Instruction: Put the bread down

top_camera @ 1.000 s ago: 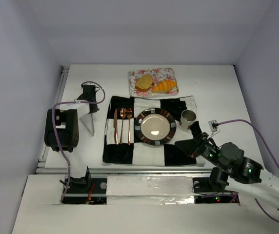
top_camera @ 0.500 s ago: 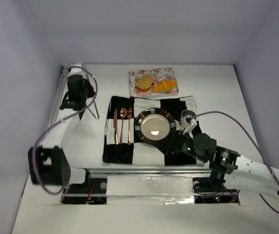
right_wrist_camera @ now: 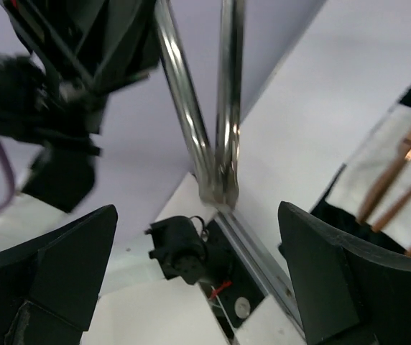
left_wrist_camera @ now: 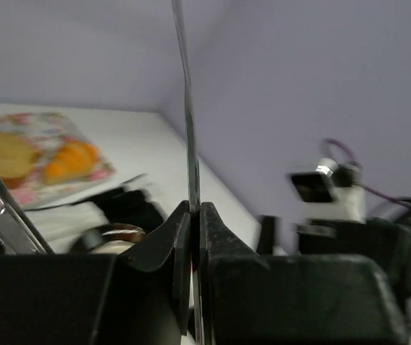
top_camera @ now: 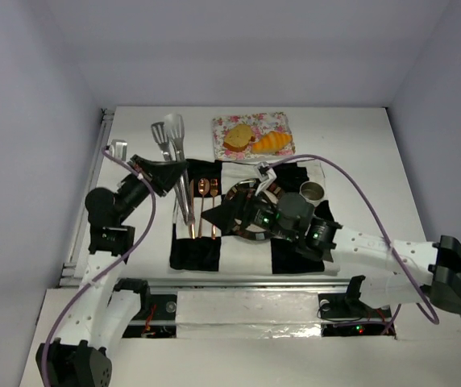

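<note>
Both arms have swung inward within the last second. The left pincer (left_wrist_camera: 193,215) is now clamped on one thin blade of the polished steel tongs (top_camera: 179,173), slanted above the copper cutlery (top_camera: 206,193). The right pincer (right_wrist_camera: 197,215) has reached across, fingers wide apart, facing the tongs' hinged end. A handover or regrip looks likely. The bread lies untouched at the desk's far edge: the pale crusted slice (top_camera: 238,137) sits beside the ridged golden croissant (top_camera: 272,143) on a floral tray (top_camera: 275,121).

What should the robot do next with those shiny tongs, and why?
Probably ease the open right gripper forward around the joined end of the silver metal tongs. The left gripper pinches just one arm, and the pale yellow bread slice and golden-orange croissant lie on the flowered tray.
</note>
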### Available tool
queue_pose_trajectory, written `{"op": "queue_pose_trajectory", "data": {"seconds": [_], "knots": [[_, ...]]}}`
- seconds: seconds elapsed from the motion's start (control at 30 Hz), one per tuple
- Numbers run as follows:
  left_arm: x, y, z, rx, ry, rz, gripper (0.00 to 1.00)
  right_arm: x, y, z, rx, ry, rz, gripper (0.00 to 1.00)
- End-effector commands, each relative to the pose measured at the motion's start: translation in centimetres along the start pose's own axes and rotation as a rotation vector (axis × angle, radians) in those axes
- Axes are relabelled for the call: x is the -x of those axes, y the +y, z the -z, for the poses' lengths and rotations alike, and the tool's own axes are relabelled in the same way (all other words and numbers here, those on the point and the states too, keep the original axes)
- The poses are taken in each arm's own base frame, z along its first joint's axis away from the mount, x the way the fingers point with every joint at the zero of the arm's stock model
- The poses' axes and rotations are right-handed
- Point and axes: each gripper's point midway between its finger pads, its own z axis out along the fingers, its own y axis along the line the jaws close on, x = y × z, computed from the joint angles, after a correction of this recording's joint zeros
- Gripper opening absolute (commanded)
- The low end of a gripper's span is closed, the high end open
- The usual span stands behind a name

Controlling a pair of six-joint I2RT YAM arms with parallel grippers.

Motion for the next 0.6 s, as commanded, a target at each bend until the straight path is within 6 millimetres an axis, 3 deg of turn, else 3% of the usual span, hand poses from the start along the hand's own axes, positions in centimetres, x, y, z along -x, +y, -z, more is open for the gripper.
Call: {"op": "queue_pose_trajectory", "data": {"seconds": [0.0, 0.07, 0.2, 0.43, 0.57], "knots": [[0.2, -8.7, 3.5, -0.423, -0.052, 0.037, 0.00, 2.3, 5.7, -1.5, 0.235, -0.046, -0.001, 1.00], [-0.3, -9.5, 4.3, -0.477, -0.050, 0.070, 0.00, 1.7, 5.3, -2.9, 0.212, -0.021, -0.001, 1.00], [-0.5, -10.9, 5.8, -0.559, -0.061, 0.095, 0.00, 0.7, 4.3, -3.9, 0.193, -0.008, -0.023, 1.00], [-0.9, -12.8, 7.8, -0.677, -0.071, 0.104, 0.00, -1.7, 5.4, -6.1, 0.315, 0.062, -0.060, 0.99], [-1.1, -13.4, 8.3, -0.701, -0.051, 0.106, 0.00, -1.5, 6.2, -6.1, 0.391, 0.033, -0.122, 0.84]]}}
